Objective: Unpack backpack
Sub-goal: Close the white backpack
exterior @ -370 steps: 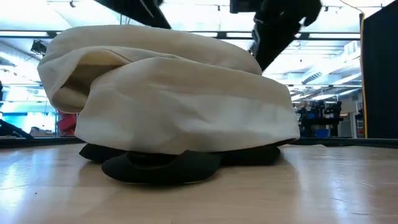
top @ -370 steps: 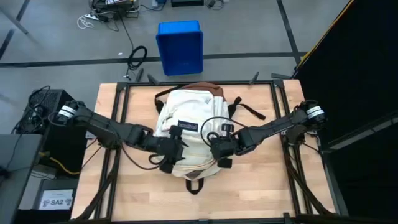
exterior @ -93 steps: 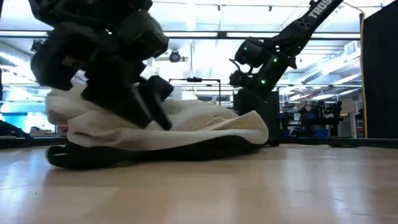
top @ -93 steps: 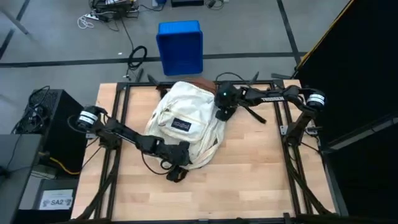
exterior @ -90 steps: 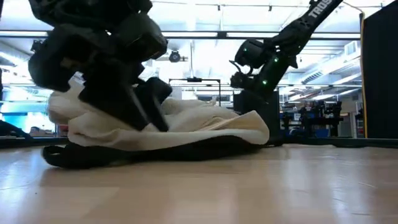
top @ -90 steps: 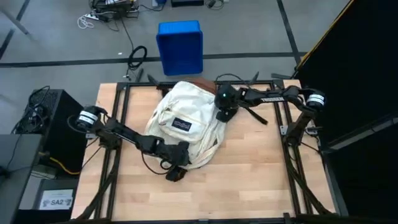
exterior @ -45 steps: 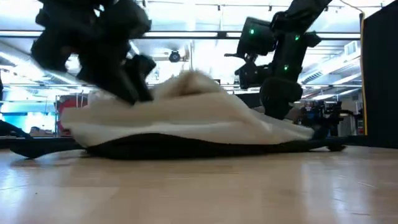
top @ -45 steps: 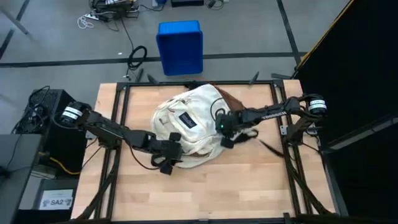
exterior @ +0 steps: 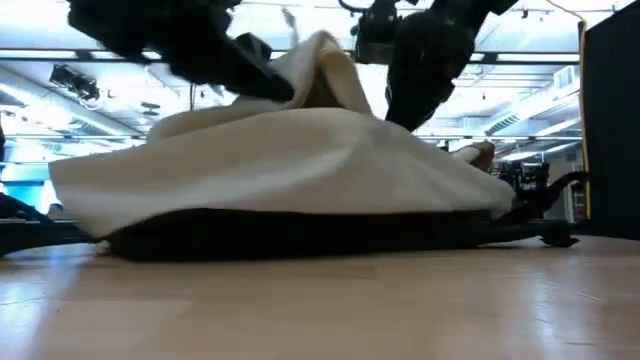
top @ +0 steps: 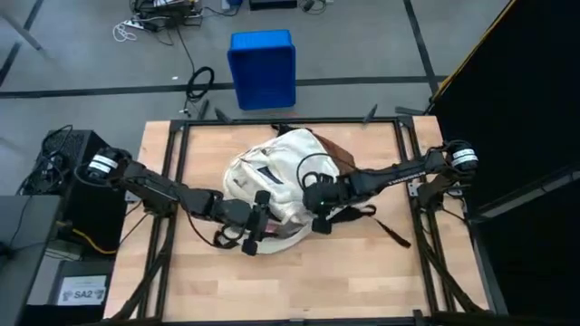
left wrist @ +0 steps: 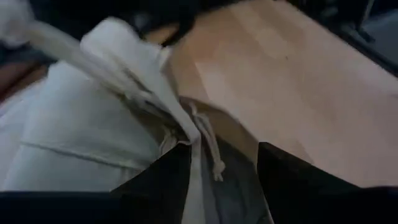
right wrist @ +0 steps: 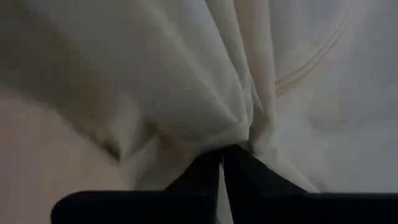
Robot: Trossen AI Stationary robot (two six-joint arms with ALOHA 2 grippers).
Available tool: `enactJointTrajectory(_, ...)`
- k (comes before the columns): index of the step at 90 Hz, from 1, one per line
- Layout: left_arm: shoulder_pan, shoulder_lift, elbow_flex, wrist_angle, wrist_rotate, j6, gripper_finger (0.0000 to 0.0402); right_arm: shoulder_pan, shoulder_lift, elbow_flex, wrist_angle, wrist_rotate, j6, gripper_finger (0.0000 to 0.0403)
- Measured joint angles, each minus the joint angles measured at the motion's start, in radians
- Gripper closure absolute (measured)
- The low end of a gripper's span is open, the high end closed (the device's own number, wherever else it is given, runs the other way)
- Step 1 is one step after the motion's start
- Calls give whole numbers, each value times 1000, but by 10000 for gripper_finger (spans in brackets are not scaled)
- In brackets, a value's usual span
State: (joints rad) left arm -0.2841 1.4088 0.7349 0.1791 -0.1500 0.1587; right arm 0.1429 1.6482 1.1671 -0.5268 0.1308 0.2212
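Surface: pale wooden table (top: 362, 272).
Bag: cream-white fabric backpack (top: 272, 181), frame centre.
Left gripper (left wrist: 217, 163): fingers parted, astride cream fabric.
Right gripper (right wrist: 221, 163): pinched closed on backpack cloth.

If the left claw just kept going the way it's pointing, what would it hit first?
Probably nothing new: the left gripper already has the backpack fabric and a drawstring between its open fingers. Beyond that fold lies bare wooden table, though depth is hard to judge.

Cream backpack (top: 272, 177) lies crumpled mid-table, apparently bunched upward.
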Motion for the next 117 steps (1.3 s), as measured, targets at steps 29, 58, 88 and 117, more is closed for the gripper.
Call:
enactJointTrajectory(29, -32, -137, 0, -362, -25, -80, 245, 21, 1, -20, -18, 29, 90, 403)
enactJointTrajectory(58, -128, -373, 1, -484, -198, -206, 245, 45, 1, -22, -82, 92, 164, 403)
enactJointTrajectory(88, -107, -46, 1, 29, -148, 70, 245, 158, 1, -22, 5, -28, 99, 403)
enactJointTrajectory(117, -22, 331, 216, -126, -151, 39, 245, 171, 41, -71, 151, -117, 210, 403)
